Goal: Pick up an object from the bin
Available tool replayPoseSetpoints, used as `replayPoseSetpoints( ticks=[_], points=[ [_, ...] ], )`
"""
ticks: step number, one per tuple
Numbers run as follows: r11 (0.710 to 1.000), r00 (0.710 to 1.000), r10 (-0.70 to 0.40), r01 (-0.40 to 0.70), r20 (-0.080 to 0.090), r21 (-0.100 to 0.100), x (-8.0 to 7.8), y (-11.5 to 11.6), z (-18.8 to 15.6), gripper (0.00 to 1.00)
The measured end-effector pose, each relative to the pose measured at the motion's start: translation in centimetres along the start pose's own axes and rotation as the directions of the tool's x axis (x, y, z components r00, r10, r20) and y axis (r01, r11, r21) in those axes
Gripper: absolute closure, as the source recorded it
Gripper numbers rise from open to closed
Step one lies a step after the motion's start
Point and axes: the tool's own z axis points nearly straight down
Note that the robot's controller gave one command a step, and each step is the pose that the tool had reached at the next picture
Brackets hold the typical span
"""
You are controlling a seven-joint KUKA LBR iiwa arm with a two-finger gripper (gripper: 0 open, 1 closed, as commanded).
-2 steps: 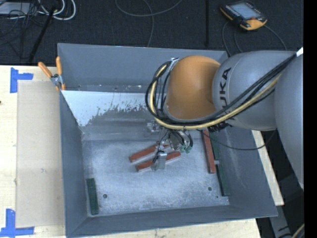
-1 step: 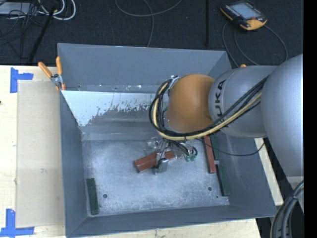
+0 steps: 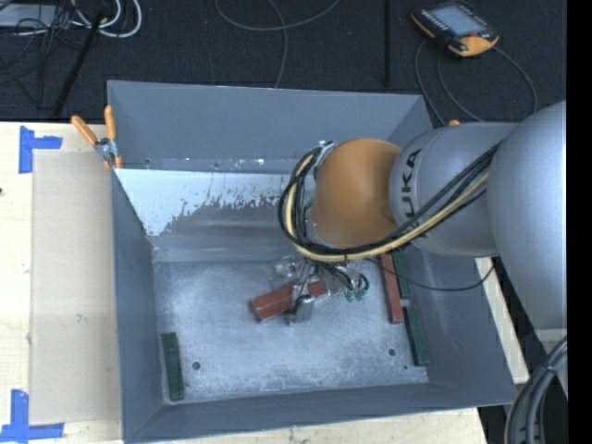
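Sitting low over the right end of the reddish-brown block (image 3: 273, 305), which is lying mid-floor in the bin (image 3: 240, 377), the gripper (image 3: 299, 301) is looking poised at the grasping step, though I cannot tell whether its jaws are open or closed. Next it is probably needing a firm close across the block and a straight lift. Counting: one block, one reddish stick (image 3: 393, 289) to its right, and two strips, a dark green strip (image 3: 413, 336) also to its right and a second dark green strip (image 3: 170, 366) off to its lower left.
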Motion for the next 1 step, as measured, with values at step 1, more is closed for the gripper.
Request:
replayPoseSetpoints(
  ticks=[1],
  points=[
    [1.000,1.000,0.020,-0.020,0.007,0.001,0.50,1.65,-16.23,1.00]
  ],
)
